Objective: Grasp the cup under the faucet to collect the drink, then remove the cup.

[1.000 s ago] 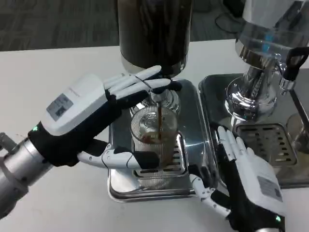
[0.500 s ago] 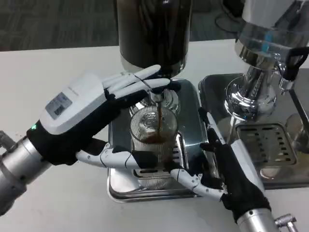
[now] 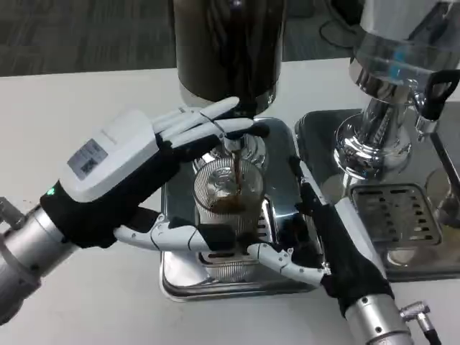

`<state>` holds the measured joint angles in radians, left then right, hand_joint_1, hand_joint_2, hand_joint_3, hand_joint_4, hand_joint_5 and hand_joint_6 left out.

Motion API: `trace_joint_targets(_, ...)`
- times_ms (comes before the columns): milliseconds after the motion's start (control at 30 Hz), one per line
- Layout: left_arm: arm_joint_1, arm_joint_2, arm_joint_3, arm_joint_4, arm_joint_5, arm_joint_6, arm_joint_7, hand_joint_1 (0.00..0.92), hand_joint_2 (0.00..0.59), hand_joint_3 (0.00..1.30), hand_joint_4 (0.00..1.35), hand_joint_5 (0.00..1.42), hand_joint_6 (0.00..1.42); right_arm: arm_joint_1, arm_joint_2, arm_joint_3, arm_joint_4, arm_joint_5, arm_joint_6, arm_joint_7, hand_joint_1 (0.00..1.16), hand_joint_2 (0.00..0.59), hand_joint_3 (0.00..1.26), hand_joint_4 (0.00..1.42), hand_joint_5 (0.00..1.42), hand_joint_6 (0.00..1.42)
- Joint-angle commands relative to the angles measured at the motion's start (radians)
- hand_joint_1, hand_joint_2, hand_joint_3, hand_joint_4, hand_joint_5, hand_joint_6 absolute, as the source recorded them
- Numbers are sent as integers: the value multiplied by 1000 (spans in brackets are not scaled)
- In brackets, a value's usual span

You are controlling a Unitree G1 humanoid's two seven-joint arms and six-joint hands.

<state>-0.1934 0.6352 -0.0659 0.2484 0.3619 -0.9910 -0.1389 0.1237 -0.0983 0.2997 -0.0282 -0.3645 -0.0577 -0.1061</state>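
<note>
The ribbed clear glass cup (image 3: 228, 208) stands on the slotted grille of a shiny steel drip tray (image 3: 284, 154), directly beneath the small metal faucet (image 3: 234, 146) of a tall dark-filled drink dispenser (image 3: 228, 50). A thin brown stream runs from the faucet into the cup, which holds a layer of dark drink partway up.

The left hand (image 3: 140, 176) reaches in from the cup's left side. Its upper fingers (image 3: 208, 123) lie stretched out together over the faucet's lever area, just above the cup's rim, while its thumb (image 3: 180, 236) extends low across the front of the cup, its black tip against the glass near the base — so the cup sits between thumb and fingers, though whether the hand truly grips it cannot be told.

The right hand (image 3: 327, 241) comes up from the lower right, edge-on to the camera, just beside the cup's right side. Its thumb (image 3: 284, 260) points leftward toward the left thumb's tip at the cup's base; its fingers are spread and hold nothing.

Beyond the right hand stands a second, clear-tanked chrome dispenser (image 3: 392, 79) on its own steel tray (image 3: 431, 262), well apart from the cup, all on the white table (image 3: 65, 100).
</note>
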Motion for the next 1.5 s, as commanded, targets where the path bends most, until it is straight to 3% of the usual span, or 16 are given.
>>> trace_joint_targets(33,35,15,-32,-9,36,-8,-35,0,135,237,83,292,227,-29,27,-15,40,49,12,34,751,156,0,0,0,118)
trace_joint_targets(233,36,17,-29,-8,32,-3,-35,0,139,237,89,291,224,-49,30,-4,56,30,1,34,744,154,0,0,0,116)
trace_joint_targets(800,61,11,-24,-34,36,23,-21,0,140,246,91,293,223,-104,56,-9,144,72,-9,69,742,154,0,0,0,115)
trace_joint_targets(1233,81,12,-19,-53,40,47,-9,0,141,247,102,287,202,-134,58,7,179,42,2,70,749,155,0,0,0,129)
trace_joint_targets(1500,101,10,18,-68,40,75,26,0,146,205,36,230,140,-129,58,1,177,48,-5,72,755,151,0,0,0,144)
